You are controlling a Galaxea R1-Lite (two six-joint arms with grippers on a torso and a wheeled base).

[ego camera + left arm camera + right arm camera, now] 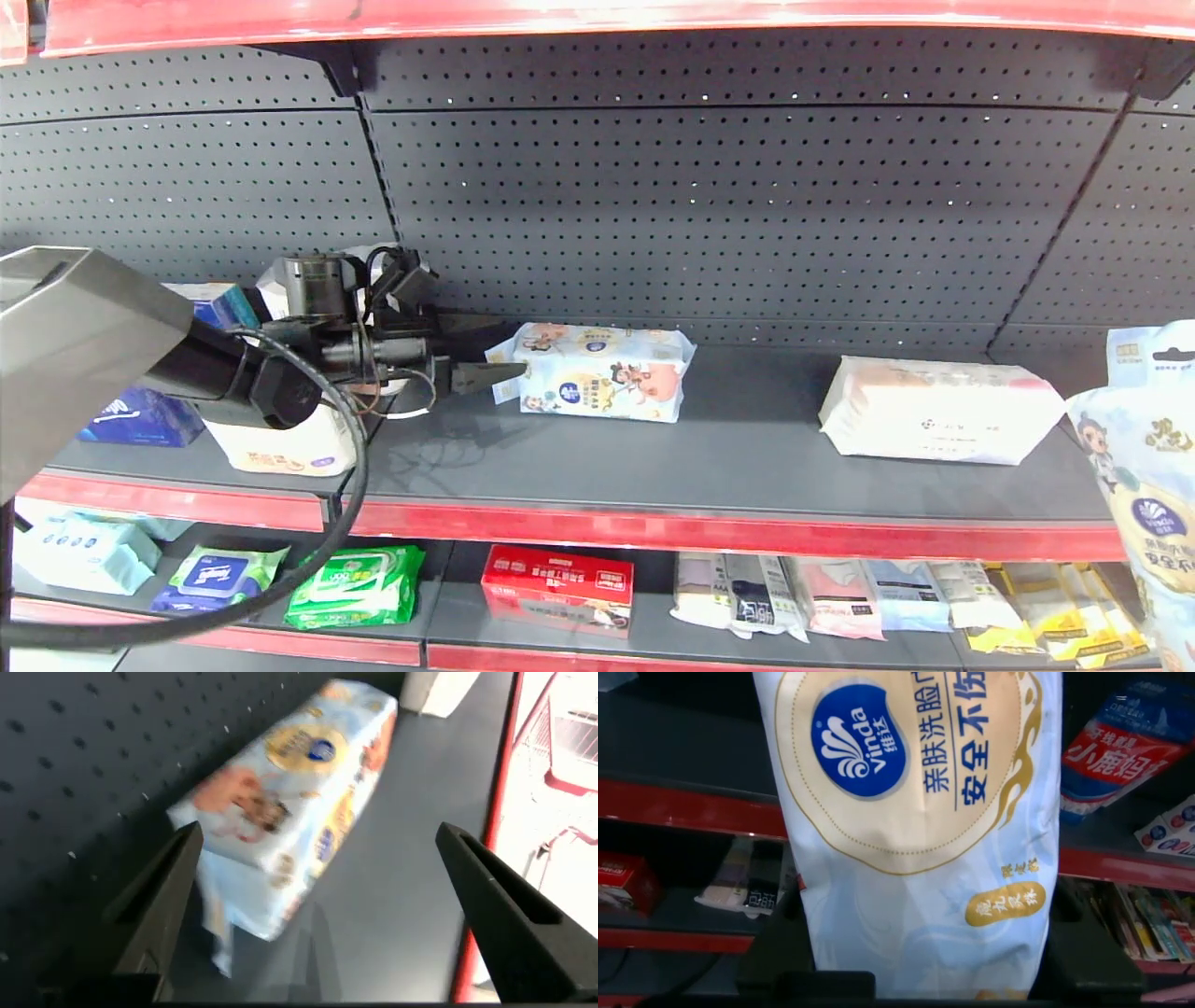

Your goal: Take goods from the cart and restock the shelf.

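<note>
Your left gripper (504,347), jaws apart, sits at 9 o'clock of the soft rectangular tissue pack (602,371) lying on the matte shelf (747,457). Your right gripper (934,961) clamps a glossy pouch (915,812), 3 o'clock from that pack.

Bright light from above, soft shadow under left gripper (513,347) on dark shelf (747,448), white glare past its edge, bag (915,859) well lit.
</note>
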